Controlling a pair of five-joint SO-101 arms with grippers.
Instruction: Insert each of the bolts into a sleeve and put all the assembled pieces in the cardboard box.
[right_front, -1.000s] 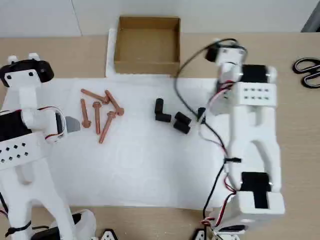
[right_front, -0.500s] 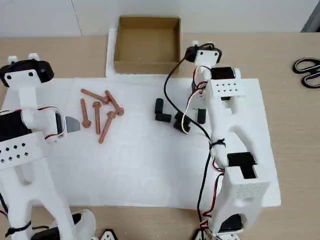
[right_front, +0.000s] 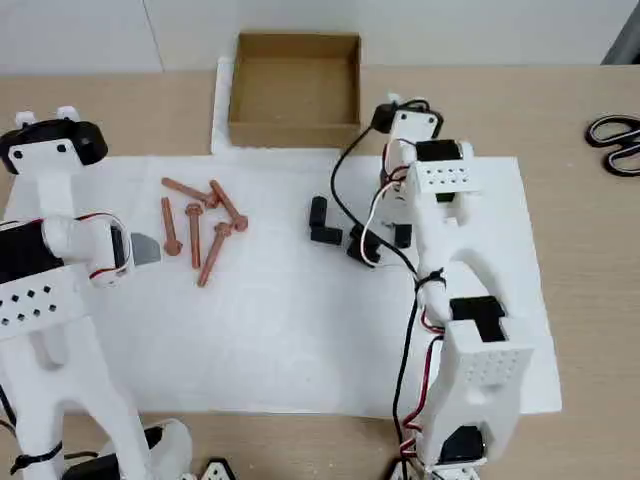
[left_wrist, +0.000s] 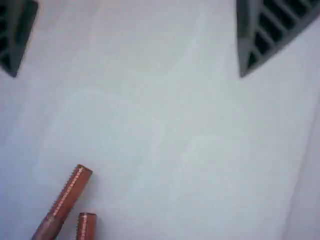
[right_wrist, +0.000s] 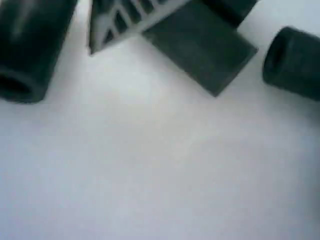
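Noted right arm (right_front: 440, 180) swung in, now over sleeves (right_front: 322, 225): first pick likely next. Cannot tell right claw (right_front: 392, 205) state. Left claw (left_wrist: 135, 35) released, well apart from sleeves.

Scissors (right_front: 615, 143): black-handled, flat on bare tabletop at the far right edge, well apart from the foam sheet.
Foam sheet (right_front: 280, 330): white, spread flat across mid-table.
Table (right_front: 580, 250): light wood.
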